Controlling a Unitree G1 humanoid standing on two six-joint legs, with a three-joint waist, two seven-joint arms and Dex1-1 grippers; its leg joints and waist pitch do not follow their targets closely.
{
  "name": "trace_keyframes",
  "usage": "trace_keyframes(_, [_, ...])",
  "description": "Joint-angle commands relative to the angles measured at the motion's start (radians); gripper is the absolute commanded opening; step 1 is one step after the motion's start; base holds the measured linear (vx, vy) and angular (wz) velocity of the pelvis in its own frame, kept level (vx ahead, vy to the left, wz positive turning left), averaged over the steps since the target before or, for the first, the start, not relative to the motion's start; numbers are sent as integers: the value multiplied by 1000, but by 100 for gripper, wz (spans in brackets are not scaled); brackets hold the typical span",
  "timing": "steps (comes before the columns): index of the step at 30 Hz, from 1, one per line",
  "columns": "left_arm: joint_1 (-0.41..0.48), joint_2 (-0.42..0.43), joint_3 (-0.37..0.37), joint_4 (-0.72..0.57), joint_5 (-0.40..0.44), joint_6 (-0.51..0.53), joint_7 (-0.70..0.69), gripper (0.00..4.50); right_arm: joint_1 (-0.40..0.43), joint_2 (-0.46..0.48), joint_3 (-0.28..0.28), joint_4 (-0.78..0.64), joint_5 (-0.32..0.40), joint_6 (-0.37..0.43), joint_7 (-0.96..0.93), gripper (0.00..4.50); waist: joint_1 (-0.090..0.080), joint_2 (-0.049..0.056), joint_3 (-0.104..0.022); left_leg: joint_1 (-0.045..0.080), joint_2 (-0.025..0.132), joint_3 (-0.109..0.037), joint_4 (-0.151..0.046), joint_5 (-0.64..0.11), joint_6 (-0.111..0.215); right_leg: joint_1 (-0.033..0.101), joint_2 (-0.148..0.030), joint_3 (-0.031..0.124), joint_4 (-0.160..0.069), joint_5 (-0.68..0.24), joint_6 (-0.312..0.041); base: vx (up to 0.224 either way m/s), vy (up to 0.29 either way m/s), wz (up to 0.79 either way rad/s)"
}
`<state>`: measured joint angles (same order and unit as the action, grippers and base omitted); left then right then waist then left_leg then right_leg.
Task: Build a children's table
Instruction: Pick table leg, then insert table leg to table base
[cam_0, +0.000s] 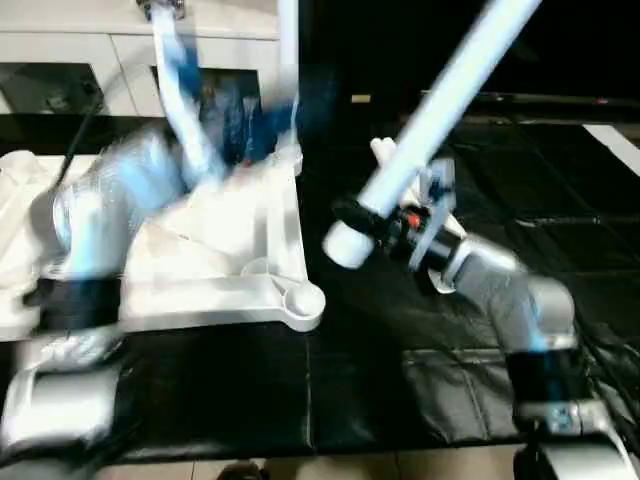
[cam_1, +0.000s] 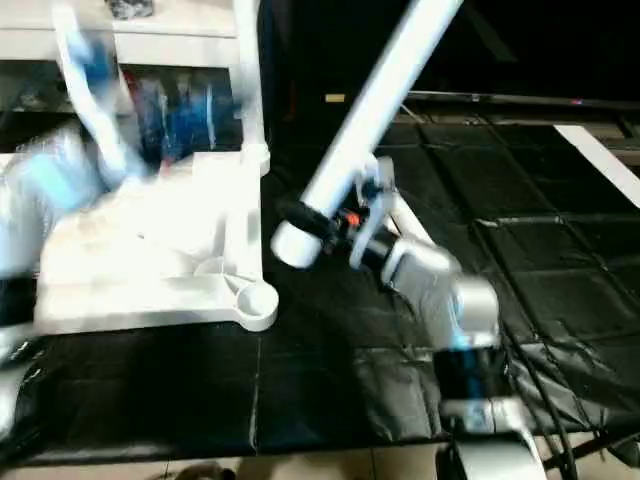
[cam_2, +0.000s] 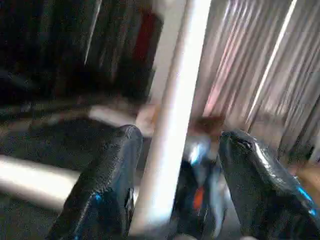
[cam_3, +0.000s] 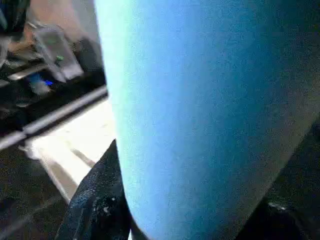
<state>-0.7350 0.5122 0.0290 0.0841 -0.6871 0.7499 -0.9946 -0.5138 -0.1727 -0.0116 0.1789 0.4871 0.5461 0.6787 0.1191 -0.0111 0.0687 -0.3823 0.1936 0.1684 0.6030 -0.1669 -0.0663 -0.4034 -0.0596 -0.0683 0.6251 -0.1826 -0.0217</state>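
Two silver arms reach over a black quilted surface (cam_0: 400, 400) where the white table top (cam_0: 230, 270) lies upside down, ribbed underside up, toward the surface's left side. One round corner socket (cam_0: 303, 300) at the top's near right corner stands bare.

On the right, the right hand (cam_0: 372, 222) pinches a long white tubular leg (cam_0: 440, 90) close to its thick blunt end. That end hangs above the dark surface just right of the table top, and the shaft slants up and away toward the far right. In the right wrist view the leg (cam_3: 200, 110) sits tight against a black finger (cam_3: 95, 200), so the fingers are clamped on it.

On the left, the left arm (cam_0: 100, 230) crosses above the table top, blurred. An upright leg (cam_0: 288, 40) rises from the top's far right corner, and another leg (cam_0: 185, 90) leans near the arm. In the left wrist view the left hand (cam_2: 172, 185) has its two black fingers (cam_2: 107, 185) spread, with a white leg (cam_2: 172, 115) running up between them; whether the pads touch it cannot be told, though a gap shows on one side.

Behind the surface's far left edge stands a white cabinet (cam_0: 90, 50) with dark glass doors.
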Motion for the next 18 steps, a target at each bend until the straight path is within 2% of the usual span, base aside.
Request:
trace_keyframes(1, [26, 51, -99, 2, 100, -69, -86, 285, 17, -18, 20, -9, -50, -40, -17, 192, -6, 30, -83, 27, 30, -13, -75, -193, -66, 50, -72, 47, -73, -184, -137, 0, 0, 0])
trace_keyframes(2, [47, 90, -143, 14, 137, -97, -126, 285, 30, -21, 30, -10, -66, -56, -19, 192, -11, 36, -83, 25, 29, -13, -74, -195, -71, 52, -71, 48, -68, -175, -141, 0, 0, 0])
trace_keyframes(4, [74, 152, -223, 56, 221, -169, -203, 285, 55, -27, 45, -17, -87, -81, -21, 192, -13, 31, -81, 22, 27, -12, -75, -209, -69, 55, -73, 50, -72, -179, -146, 0, 0, 0])
trace_keyframes(5, [80, 170, -250, 72, 250, -194, -226, 285, 64, -29, 48, -24, -89, -83, -20, 192, -15, 39, -80, 25, 26, -12, -75, -225, -72, 53, -71, 50, -73, -194, -143, 0, 0, 0])
trace_keyframes(6, [84, 180, -267, 82, 270, -212, -242, 285, 69, -30, 50, -28, -90, -84, -20, 192, -17, 35, -79, 24, 26, -12, -76, -231, -69, 54, -72, 50, -77, -207, -141, 0, 0, 0])
trace_keyframes(7, [92, 205, -307, 112, 325, -260, -279, 285, 83, -31, 55, -39, -95, -89, -19, 192, -17, 39, -79, 26, 27, -13, -76, -241, -69, 52, -73, 51, -78, -219, -143, 0, 0, 0])
trace_keyframes(8, [94, 214, -324, 124, 347, -278, -287, 285, 87, -31, 57, -43, -97, -91, -18, 192, -18, 39, -78, 25, 27, -13, -77, -242, -68, 54, -73, 51, -77, -222, -141, 0, 0, 0])
trace_keyframes(9, [94, 214, -324, 124, 347, -278, -287, 256, 87, -31, 57, -43, -97, -91, -18, 192, -20, 39, -79, 27, 28, -12, -77, -250, -69, 52, -73, 52, -75, -227, -148, 0, 0, 0])
trace_keyframes(10, [97, 229, -352, 150, 388, -327, -306, 256, 96, -31, 59, -49, -102, -96, -18, 192, -20, 41, -80, 27, 28, -13, -76, -250, -67, 52, -75, 51, -76, -230, -156, 0, 0, 0])
trace_keyframes(11, [104, 263, -410, 199, 457, -391, -341, 248, 111, -31, 62, -62, -104, -96, -19, 192, -21, 44, -79, 26, 28, -14, -76, -252, -66, 52, -75, 52, -76, -233, -158, 0, 0, 0])
trace_keyframes(13, [111, 279, -433, 219, 474, -398, -367, 242, 121, -30, 59, -71, -100, -92, -18, 192, -24, 41, -77, 25, 27, -14, -79, -262, -63, 53, -74, 53, -78, -262, -145, 0, 0, 0])
trace_keyframes(14, [115, 285, -446, 229, 490, -407, -367, 216, 126, -30, 61, -72, -104, -97, -20, 192, -27, 43, -77, 26, 28, -14, -79, -264, -63, 52, -76, 53, -78, -271, -147, 0, 0, 0])
trace_keyframes(18, [115, 285, -460, 258, 527, -444, -352, 202, 130, -30, 64, -70, -108, -103, -22, 192, -30, 46, -77, 28, 31, -14, -78, -281, -65, 48, -78, 53, -78, -280, -170, 0, 0, 0])
